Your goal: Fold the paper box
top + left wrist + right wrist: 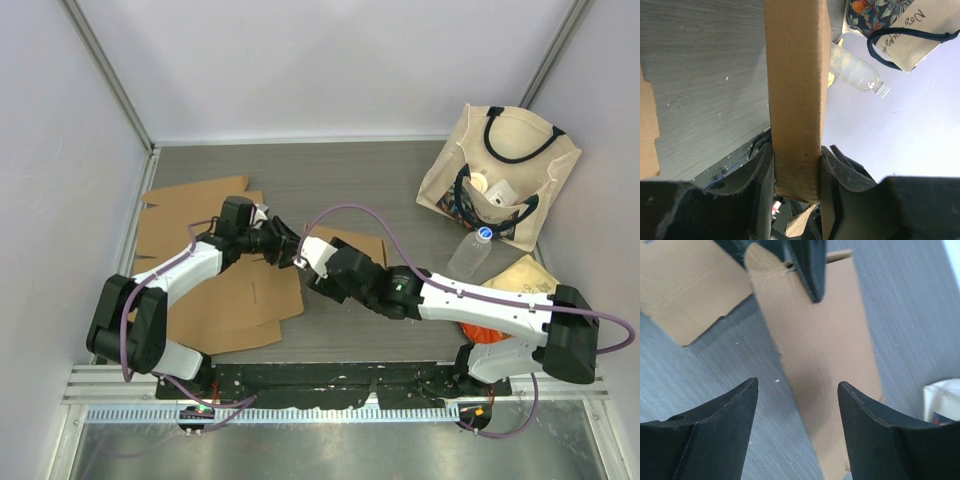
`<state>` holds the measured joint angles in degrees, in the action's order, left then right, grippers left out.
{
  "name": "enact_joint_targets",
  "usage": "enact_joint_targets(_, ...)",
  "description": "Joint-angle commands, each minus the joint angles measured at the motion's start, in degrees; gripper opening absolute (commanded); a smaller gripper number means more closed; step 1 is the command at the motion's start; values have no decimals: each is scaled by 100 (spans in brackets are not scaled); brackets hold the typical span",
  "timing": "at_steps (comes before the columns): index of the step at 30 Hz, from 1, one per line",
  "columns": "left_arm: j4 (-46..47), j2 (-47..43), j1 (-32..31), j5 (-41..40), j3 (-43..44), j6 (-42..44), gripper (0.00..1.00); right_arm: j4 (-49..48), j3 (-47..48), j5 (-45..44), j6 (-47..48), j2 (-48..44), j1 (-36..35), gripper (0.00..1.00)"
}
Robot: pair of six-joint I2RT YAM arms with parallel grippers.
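Observation:
The brown cardboard box is slim and held on edge over the table's middle. My left gripper is shut on its left end. In the left wrist view the box runs up from between the two closed fingers of the gripper. My right gripper is open, right beside the left one, and hovers over the box panel without touching it. Its tips stand wide apart. A left finger shows at the top, clamped on the panel's edge.
Several flat cardboard sheets lie at the left, one showing in the right wrist view. A beige tote bag, a water bottle, a yellow packet and an orange object sit at the right.

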<state>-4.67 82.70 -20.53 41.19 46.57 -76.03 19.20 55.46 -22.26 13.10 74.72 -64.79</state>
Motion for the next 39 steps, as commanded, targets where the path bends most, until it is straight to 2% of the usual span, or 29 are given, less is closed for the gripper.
enact_joint_targets(1, 9, -149, 67, 555, -139, -473, 21, -461, -69, -1145, 491, 78, -199, 68)
enact_joint_targets(4, 71, -61, 76, 758, -183, -571, 20, -961, -289, -2034, 763, 218, -384, 66)
enact_joint_targets(13, 194, -43, 111, 952, -315, -773, 20, -1183, -510, -1791, 931, 139, -420, 66)
enact_joint_targets(16, 168, -17, 129, 979, -324, -764, 20, -1130, -519, -1422, 852, 122, -411, 68)
enact_joint_targets(21, 115, -87, 120, 1058, -297, -808, 20, -1225, -615, -1605, 895, 245, -385, 68)
enact_joint_targets(27, 71, -175, 129, 1058, -332, -834, 21, -1885, -879, -1949, 1211, 307, -376, 67)
enact_joint_targets(28, 71, -192, 129, 1049, -324, -817, 21, -2233, -923, -2036, 1264, 307, -376, 66)
enact_joint_targets(31, 10, -245, 120, 997, -350, -678, 27, -2377, -993, -2168, 1326, 237, -385, 58)
enact_joint_targets(34, -157, -350, 120, 769, -324, -370, 46, -2448, -1116, -2046, 1204, 8, -385, 49)
enact_joint_targets(37, -9, -508, 120, 593, -315, 8, 54, -2168, -1152, -1826, 959, -133, -385, 41)
enact_joint_targets(39, 149, -649, 120, 355, -315, 263, 64, -1956, -1099, -1721, 765, -168, -385, 38)
